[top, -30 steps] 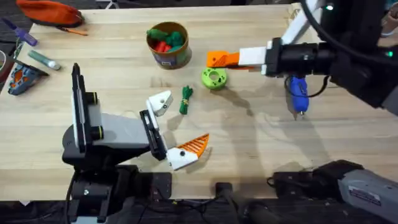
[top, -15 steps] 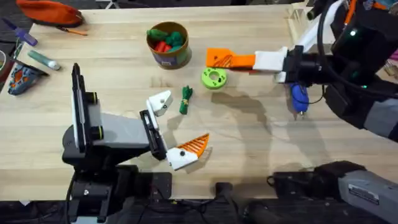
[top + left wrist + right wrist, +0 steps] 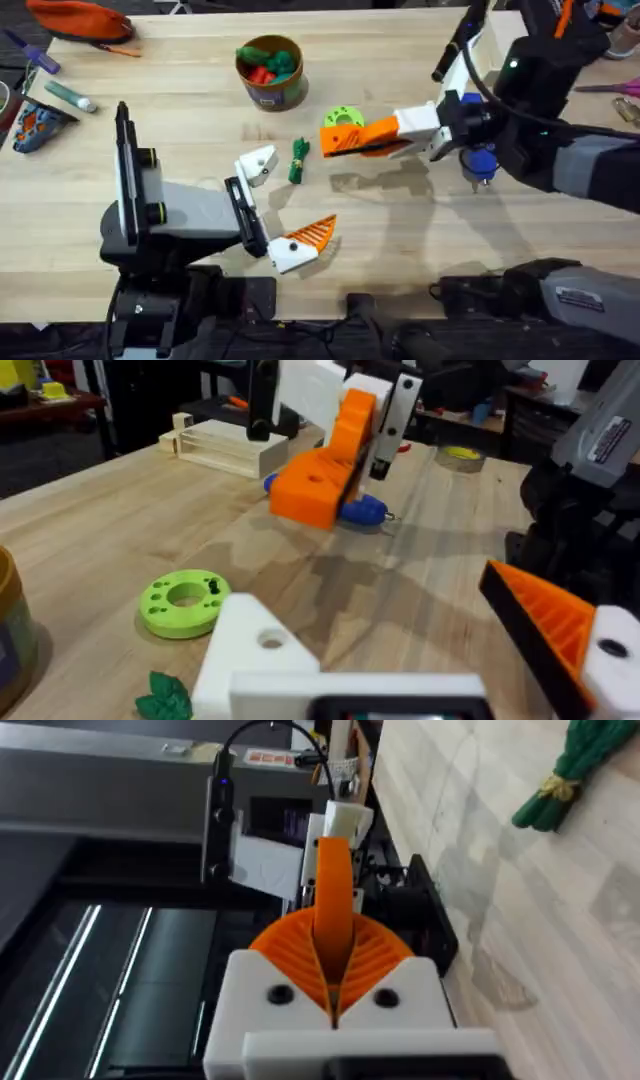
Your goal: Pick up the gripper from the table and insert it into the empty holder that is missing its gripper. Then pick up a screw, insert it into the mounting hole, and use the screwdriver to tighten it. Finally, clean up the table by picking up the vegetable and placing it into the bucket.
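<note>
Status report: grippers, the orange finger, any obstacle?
Right gripper shut on orange finger, above table. Left gripper open, holder empty. Vegetable lies beside holder.

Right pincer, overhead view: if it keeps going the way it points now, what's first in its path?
The right pincer, shut on the gripper, points left across the table. First in line looks like the vegetable, then the holder behind it. Its height is unclear, so it may pass above the vegetable.

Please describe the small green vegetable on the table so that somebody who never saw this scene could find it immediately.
Start at the round tan bucket at the table's far side and come toward the arms' bases. The vegetable lies there, just right of the plain white holder. It is slim and dark green, unlike the round lime-green disc with holes.
</note>
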`<action>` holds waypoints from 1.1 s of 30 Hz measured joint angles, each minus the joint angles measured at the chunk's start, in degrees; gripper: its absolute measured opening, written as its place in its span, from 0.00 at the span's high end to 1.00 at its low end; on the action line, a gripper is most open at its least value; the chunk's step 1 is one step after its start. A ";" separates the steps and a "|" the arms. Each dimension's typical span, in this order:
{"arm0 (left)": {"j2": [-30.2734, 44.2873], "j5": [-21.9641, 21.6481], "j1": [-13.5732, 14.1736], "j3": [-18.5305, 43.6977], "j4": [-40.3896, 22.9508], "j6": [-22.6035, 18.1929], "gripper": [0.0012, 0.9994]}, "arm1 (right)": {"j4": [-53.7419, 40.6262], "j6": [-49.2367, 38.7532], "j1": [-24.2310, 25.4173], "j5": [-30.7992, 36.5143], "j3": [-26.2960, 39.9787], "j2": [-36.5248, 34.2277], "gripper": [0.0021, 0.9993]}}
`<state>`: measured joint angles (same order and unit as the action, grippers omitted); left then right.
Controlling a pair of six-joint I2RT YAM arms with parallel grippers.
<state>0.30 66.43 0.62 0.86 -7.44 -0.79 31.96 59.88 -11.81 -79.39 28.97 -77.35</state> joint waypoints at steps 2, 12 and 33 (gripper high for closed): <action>-0.01 0.00 0.00 0.00 0.00 0.01 0.01 | 0.78 0.27 -0.07 -1.15 0.00 -0.85 0.99; -0.01 0.00 0.00 0.00 0.00 -0.01 0.01 | 22.20 9.19 -0.07 -4.12 0.00 -8.64 0.99; 0.01 0.00 0.00 0.00 0.00 0.01 0.01 | 24.79 19.34 -3.68 -7.87 3.02 -15.57 0.99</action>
<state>0.32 66.43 0.62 0.86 -7.44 -0.78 56.75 79.22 -15.49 -87.26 31.99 -92.92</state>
